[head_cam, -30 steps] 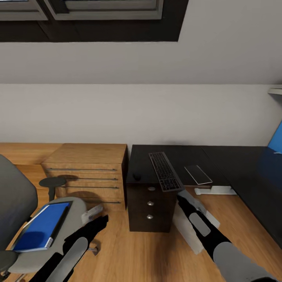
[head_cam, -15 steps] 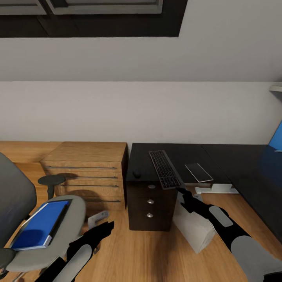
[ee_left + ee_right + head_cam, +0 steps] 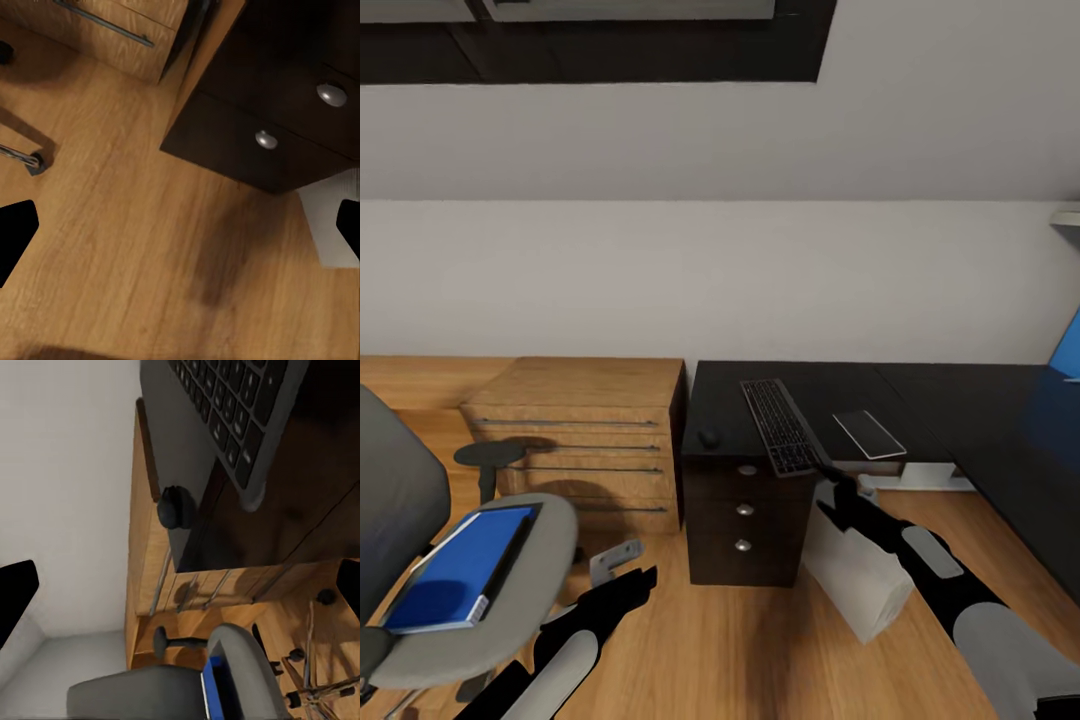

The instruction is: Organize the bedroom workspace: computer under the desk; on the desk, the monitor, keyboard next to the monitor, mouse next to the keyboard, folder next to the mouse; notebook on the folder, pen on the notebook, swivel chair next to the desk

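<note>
Overhanging keyboard (image 3: pixel 782 428) pointing wallward

Both arms are matte black with pale grey oblong panels set along the forearms. The left arm (image 3: pixel 565 640) tapers to a slim black gripper (image 3: pixel 635 582). The right arm (image 3: pixel 950 590) widens into a rounded grey sleeve section (smooth, no visible screws or cables).
</note>
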